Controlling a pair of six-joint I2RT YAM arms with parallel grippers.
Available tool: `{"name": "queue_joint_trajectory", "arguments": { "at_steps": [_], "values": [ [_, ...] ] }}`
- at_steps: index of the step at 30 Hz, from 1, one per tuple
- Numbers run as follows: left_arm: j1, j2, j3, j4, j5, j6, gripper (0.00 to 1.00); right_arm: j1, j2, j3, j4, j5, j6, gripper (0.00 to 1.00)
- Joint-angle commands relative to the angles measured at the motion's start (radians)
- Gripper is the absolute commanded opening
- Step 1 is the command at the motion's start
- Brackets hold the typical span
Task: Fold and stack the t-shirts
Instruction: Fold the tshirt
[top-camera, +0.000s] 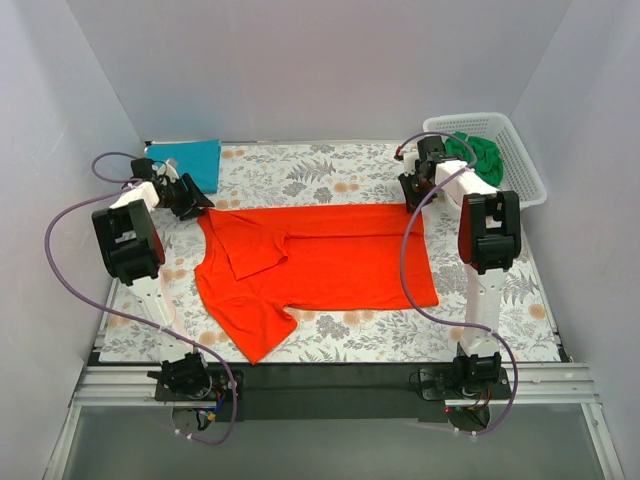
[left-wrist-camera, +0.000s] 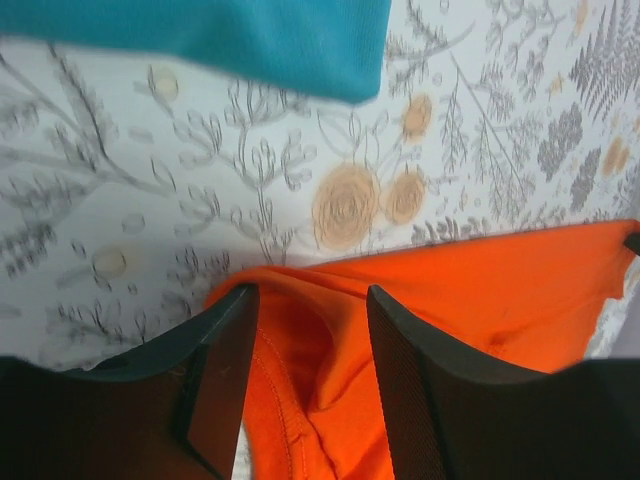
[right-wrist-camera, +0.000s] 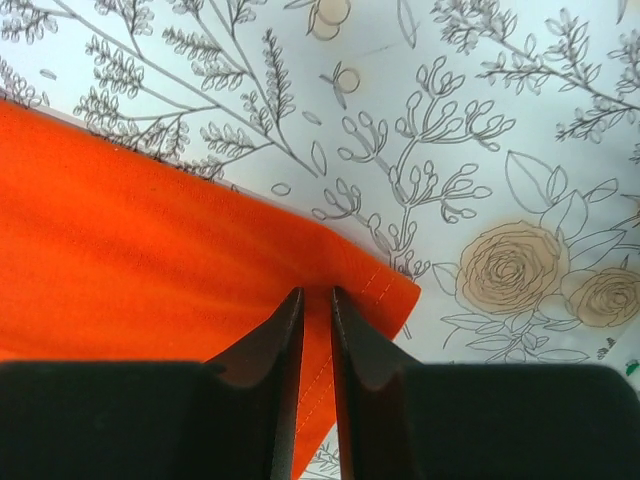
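Two grips uneven: right gripper (right-wrist-camera: 315, 293) clenched on shirt (top-camera: 330, 265) hem, left gripper (left-wrist-camera: 312, 295) spread open astride upper-left corner, so lift prob. skews fold.

Right fingers (right-wrist-camera: 278, 342) nearly together, pinching the hemmed corner of orange t-shirt (right-wrist-camera: 150, 260), floral tablecloth (right-wrist-camera: 480, 120) beyond

teal shirt (left-wrist-camera: 250, 40) is blurred, cropped at top.
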Motion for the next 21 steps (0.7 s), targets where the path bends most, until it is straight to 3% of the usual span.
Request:
{"name": "queue_joint_trajectory", "arguments": {
  "at_steps": [1,5,9,13,21],
  "values": [
    [-0.004,0.065,0.112,-0.029,-0.055,0.06,0.46,-0.006,0.038,0.05,0.016,0.065,0.02,0.23],
    [-0.01,0.042,0.173,-0.103,-0.013,0.131,0.42,-0.005,0.011,0.058,0.011,-0.042,0.037,0.27],
    [-0.017,-0.143,0.069,-0.102,-0.03,0.214,0.42,0.006,-0.04,0.049,-0.001,-0.142,0.044,0.31],
    [-0.029,-0.23,-0.017,-0.137,-0.052,0.25,0.4,0.024,-0.086,0.04,-0.009,-0.184,0.044,0.31],
    [-0.076,-0.19,-0.042,-0.14,-0.108,0.228,0.39,0.034,-0.086,0.043,-0.012,-0.202,0.051,0.31]
  ]
}}
